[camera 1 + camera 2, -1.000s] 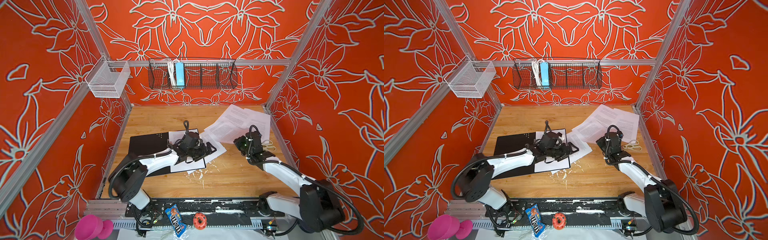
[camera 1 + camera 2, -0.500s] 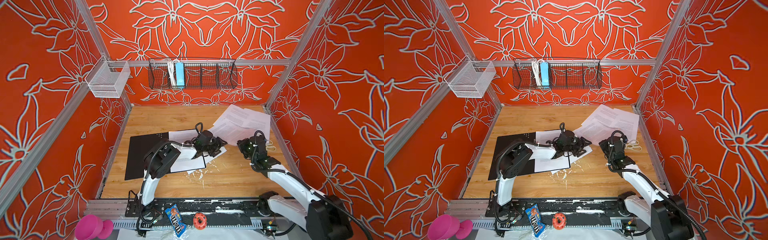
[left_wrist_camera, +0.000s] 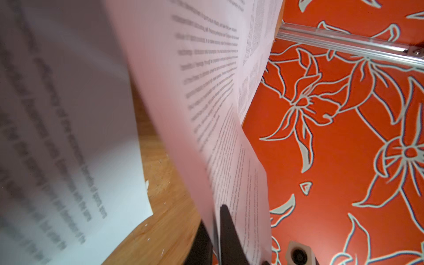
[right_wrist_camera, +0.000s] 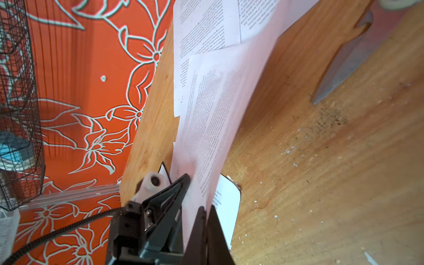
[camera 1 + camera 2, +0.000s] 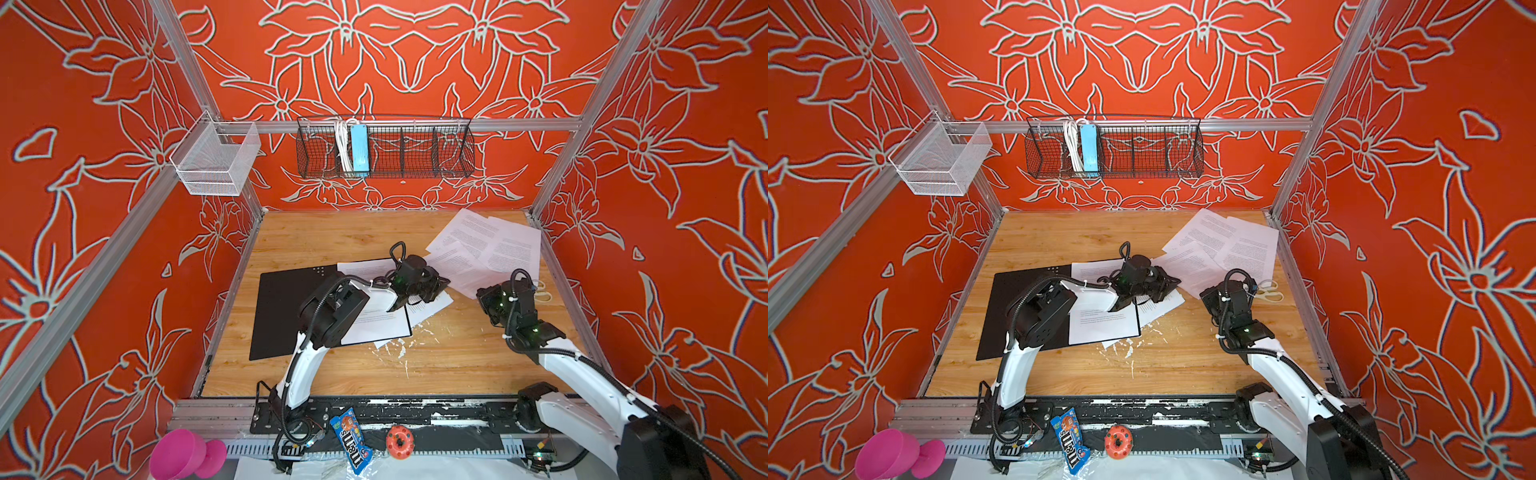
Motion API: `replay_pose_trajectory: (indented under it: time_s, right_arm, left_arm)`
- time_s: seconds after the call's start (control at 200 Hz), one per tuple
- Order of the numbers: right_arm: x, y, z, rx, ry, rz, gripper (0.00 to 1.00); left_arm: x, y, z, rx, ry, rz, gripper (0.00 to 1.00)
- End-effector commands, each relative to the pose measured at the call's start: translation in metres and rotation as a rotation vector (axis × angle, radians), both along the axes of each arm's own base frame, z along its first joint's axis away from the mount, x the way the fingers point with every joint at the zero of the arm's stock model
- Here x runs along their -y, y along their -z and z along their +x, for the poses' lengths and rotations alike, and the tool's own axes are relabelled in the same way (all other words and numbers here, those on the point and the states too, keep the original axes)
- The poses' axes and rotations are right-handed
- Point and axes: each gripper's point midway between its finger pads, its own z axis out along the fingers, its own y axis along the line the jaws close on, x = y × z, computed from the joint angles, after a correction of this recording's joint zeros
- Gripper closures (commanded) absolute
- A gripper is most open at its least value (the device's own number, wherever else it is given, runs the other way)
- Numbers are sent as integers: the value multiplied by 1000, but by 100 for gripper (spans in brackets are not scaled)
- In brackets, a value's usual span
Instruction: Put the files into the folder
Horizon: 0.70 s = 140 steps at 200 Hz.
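Printed white paper sheet (image 5: pixel 461 270), right of centre, pinched at its edge by left gripper (image 5: pixel 443 286) and right gripper (image 5: pixel 482 293), both closed; light, limp, easily creased. Open matte-black folder (image 5: pixel 286 307) lies centre-left.

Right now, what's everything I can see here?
folder: one, black inside, open on table's left
files: several, white; one in folder, pile far right, one lifted
scissors: one, white handles, table's right edge
wire basket: one, black, back wall, holds blue power strip
mesh basket: one, white, left wall
candy bag: one, blue, front rail
ring: one, orange, front rail
pink object: one, front left
left gripper: black, shut on lifted sheet
right gripper: black, shut on same sheet
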Motion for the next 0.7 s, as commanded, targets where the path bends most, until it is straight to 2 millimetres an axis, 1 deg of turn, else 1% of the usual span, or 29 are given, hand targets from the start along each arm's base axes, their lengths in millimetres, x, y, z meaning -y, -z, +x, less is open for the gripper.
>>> replay_pose_trajectory:
  time_s: [0.0, 0.025, 0.085, 0.13, 0.16, 0.22, 0.29, 0.315, 0.37, 0.445, 0.515, 0.54, 0.62, 0.696]
  right_arm:
    - [-5, -2, -5, -48, -136, -136, 68]
    - [-7, -3, -5, -58, -177, -174, 53]
    - [-7, -6, -8, -94, -260, -256, 23]
    - [-6, -12, -11, -107, -313, -312, 9]
    - [-6, -16, -12, -106, -332, -335, 3]
    - [-4, -29, -15, -79, -354, -375, 3]
    - [-1, -46, -19, -19, -354, -402, 3]
    - [-2, -52, -20, 12, -363, -406, 3]
    - [-3, -65, -22, 59, -370, -416, 3]
    - [-8, -76, -22, 98, -406, -429, 3]
    - [-17, -81, -19, 123, -455, -418, 3]
    - [-22, -81, -18, 128, -477, -411, 3]
    - [-36, -80, -13, 149, -538, -392, 3]
    - [-48, -77, -10, 162, -579, -393, 3]
  left_arm:
    - [0, -22, 17, 81, 13, -16, 100]
    - [-1, -27, 18, 101, 27, -5, 100]
    - [-3, -44, 19, 161, 68, 34, 100]
    - [-6, -58, 19, 214, 102, 84, 100]
    - [-8, -68, 18, 253, 127, 121, 100]
    - [-15, -89, 13, 327, 168, 194, 100]
    - [-31, -105, 7, 368, 199, 299, 100]
    - [-37, -108, 4, 368, 208, 334, 100]
    - [-52, -121, -2, 379, 229, 373, 100]
    - [-77, -128, -14, 366, 260, 436, 100]
    - [-107, -128, -26, 329, 277, 497, 100]
    - [-118, -131, -31, 326, 275, 504, 100]
    - [-158, -127, -49, 274, 259, 526, 100]
    - [-201, -121, -65, 214, 219, 548, 100]
